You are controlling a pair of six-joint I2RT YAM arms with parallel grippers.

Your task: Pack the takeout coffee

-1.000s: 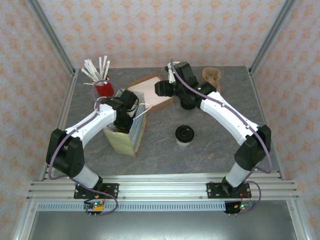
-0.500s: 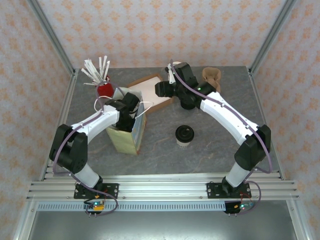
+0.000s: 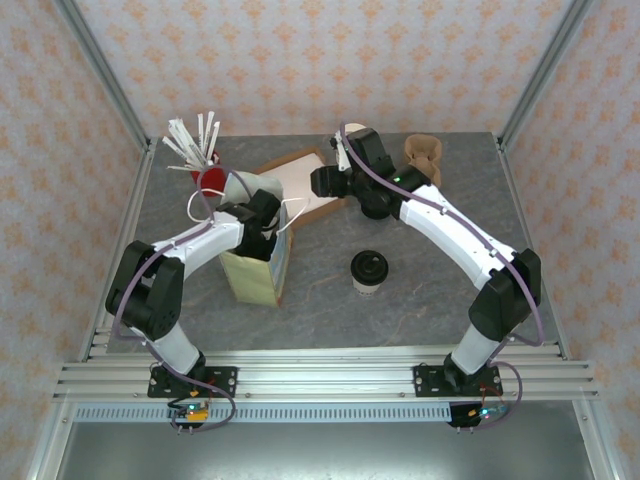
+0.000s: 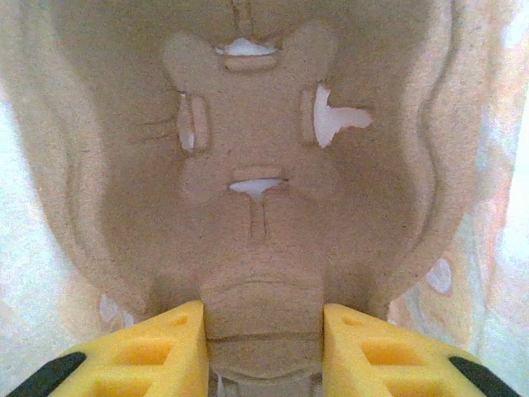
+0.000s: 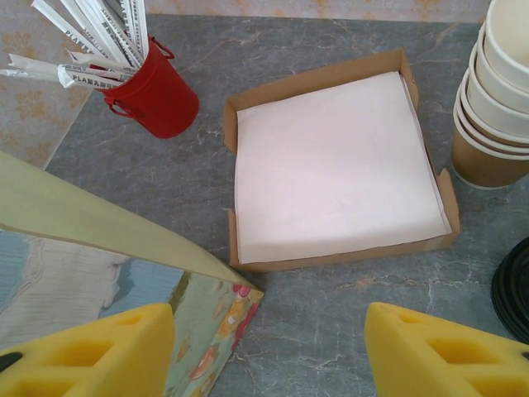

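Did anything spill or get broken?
No, nothing stands out. The takeout coffee stands upright, lid on, with no spill around it. The left gripper is down inside the paper bag.

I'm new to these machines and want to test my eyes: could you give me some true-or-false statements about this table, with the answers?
1. The takeout coffee stands on the table, outside the paper bag. True.
2. The left tool is inside the bag, over a pulp cup carrier. True.
3. The red cup holds spoons. False: it holds wrapped straws.
4. The right tool grips the coffee. False: it is open, holding nothing.
5. White napkins fill the cardboard tray. True.
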